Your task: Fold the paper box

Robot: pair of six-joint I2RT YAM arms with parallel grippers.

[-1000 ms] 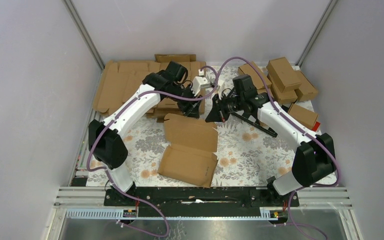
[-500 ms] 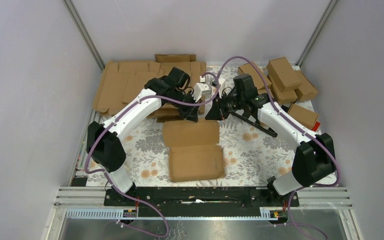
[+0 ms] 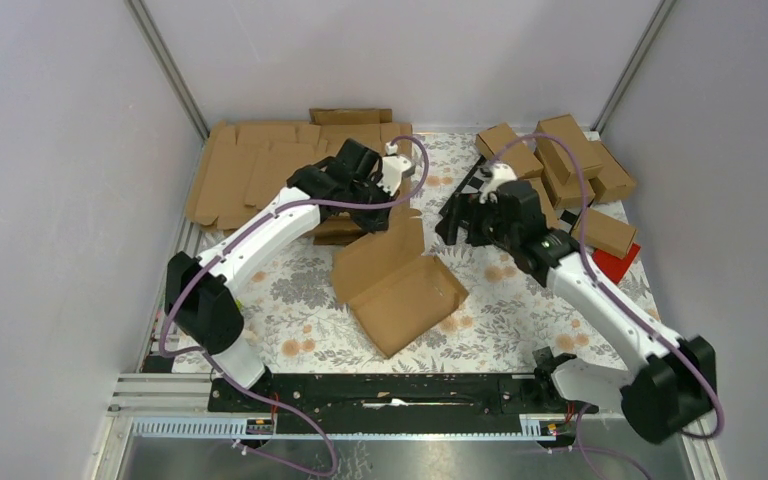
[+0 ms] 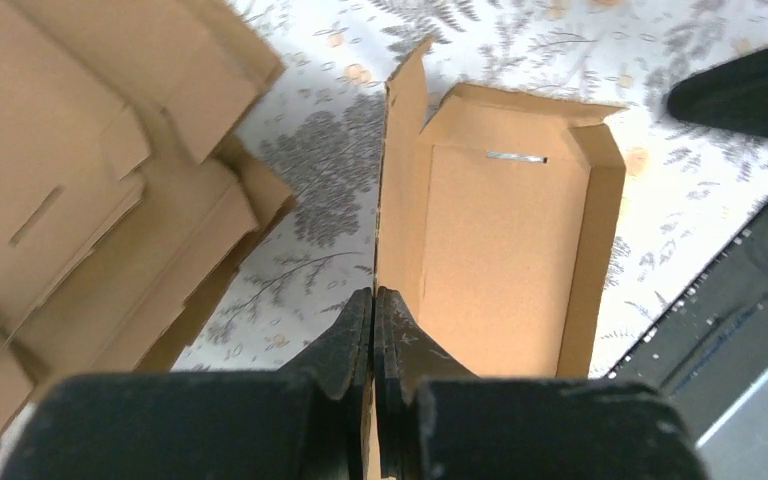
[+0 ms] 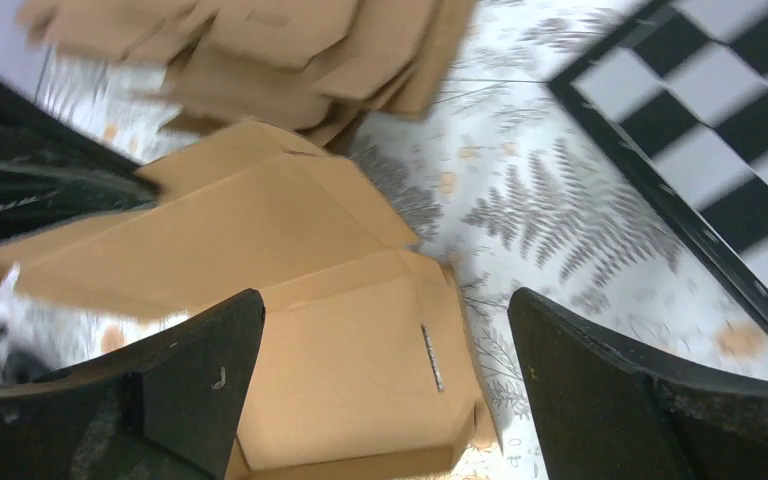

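Note:
The paper box (image 3: 405,285) is a half-open brown cardboard piece in the middle of the floral mat, with one panel tilted up toward the left arm. My left gripper (image 3: 391,214) is shut on the thin upright edge of that panel. In the left wrist view the left gripper (image 4: 373,298) pinches the cardboard edge, and the inside of the paper box (image 4: 500,260) lies beyond. My right gripper (image 3: 452,226) stands open just right of the box, touching nothing. In the right wrist view the right gripper (image 5: 385,305) has its jaws spread wide above the paper box (image 5: 350,330).
A thick pile of flat cardboard blanks (image 3: 255,170) lies at the back left, also seen as blanks (image 4: 70,200) close to the left gripper. Several folded cartons (image 3: 570,160) sit at the back right by a red object (image 3: 617,262). A checkerboard (image 5: 730,130) lies right of the box.
The left gripper closed on the box's panel edge and tilted it up. The right gripper let go, opened wide and drew back to the right. The box turned on the mat.

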